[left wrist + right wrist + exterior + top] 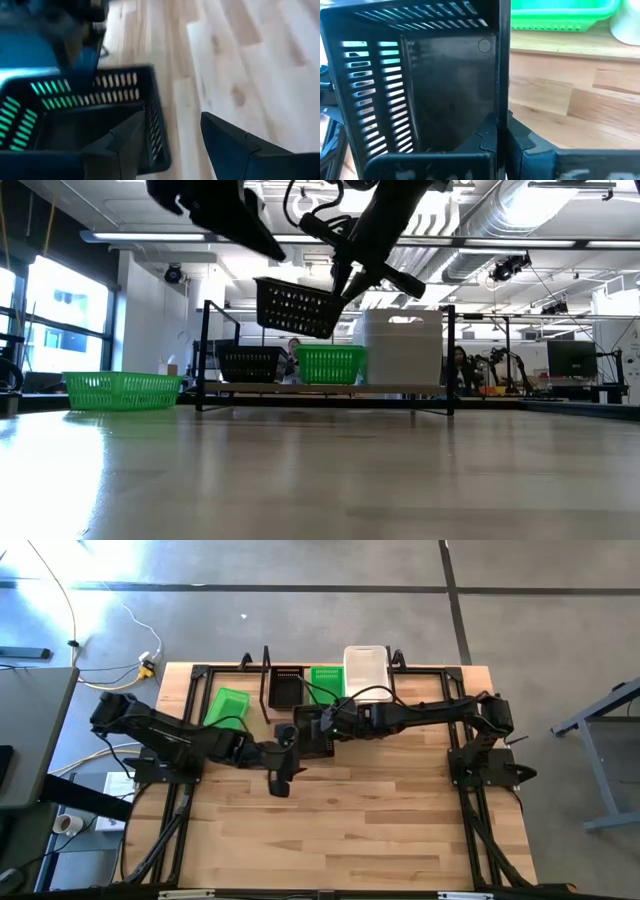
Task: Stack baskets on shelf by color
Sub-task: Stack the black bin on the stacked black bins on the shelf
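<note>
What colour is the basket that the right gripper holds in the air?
Black, with slotted walls. The basket shows best in the right wrist view.

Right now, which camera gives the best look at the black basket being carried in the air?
The low view: the black basket hangs tilted above the table, pinched by the right gripper. The right wrist view shows its wall close up, the left wrist view a corner; the high view mostly hides it under the arms.
</note>
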`<state>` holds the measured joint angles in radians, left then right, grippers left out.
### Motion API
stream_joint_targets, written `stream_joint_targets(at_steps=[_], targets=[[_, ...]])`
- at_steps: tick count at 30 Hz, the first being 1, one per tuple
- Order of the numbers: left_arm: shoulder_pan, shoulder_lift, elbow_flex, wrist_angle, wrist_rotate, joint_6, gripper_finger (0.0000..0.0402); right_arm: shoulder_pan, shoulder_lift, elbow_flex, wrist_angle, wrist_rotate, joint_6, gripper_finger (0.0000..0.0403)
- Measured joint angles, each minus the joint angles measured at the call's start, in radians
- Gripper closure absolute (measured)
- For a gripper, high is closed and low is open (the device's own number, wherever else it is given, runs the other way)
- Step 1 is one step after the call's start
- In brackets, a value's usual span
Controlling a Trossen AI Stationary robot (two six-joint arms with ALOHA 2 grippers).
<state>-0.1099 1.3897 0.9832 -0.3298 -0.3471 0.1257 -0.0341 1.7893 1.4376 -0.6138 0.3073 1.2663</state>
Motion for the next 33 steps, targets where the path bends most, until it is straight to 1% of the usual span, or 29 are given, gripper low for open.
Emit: stream_joint_targets(at_steps=[6,11,15,17,20,22,27,29,33], targets=[[0.027,0.066,0.056,-0.063,0.007,0.01,0.0217,0.0,0.0,0.0,0.007,0.0,-0.006,0.0403],[0.035,0.108,0.058,-0.136,0.002,0.01,0.0217,-0.001,-0.001,0.0,0.021,0.0,-0.01,0.0403],[0.039,0.131,0.057,-0.16,-0.031,-0.018,0.0222,-0.001,-0.001,0.0,0.037,0.0,-0.016,0.0403],[0.039,0.132,0.058,-0.143,-0.056,-0.03,0.0231,-0.002,-0.001,0.001,0.037,0.0,-0.018,0.0403],[0.04,0.133,0.058,-0.143,-0.061,-0.02,0.0257,-0.001,-0.001,0.001,0.036,-0.005,-0.018,0.0403],[0.04,0.132,0.058,-0.139,-0.06,-0.018,0.0285,-0.001,-0.001,0.001,0.039,-0.021,-0.027,0.0403],[0.038,0.132,0.058,-0.141,-0.055,0.016,0.0379,0.0,-0.001,0.001,0.04,-0.027,-0.052,0.0403],[0.036,0.131,0.058,-0.141,-0.054,0.02,0.0391,0.001,-0.001,0.001,0.04,-0.027,-0.088,0.0402],[0.036,0.131,0.058,-0.142,-0.054,0.018,0.0389,0.002,-0.001,0.001,0.045,-0.01,-0.108,0.0402]])
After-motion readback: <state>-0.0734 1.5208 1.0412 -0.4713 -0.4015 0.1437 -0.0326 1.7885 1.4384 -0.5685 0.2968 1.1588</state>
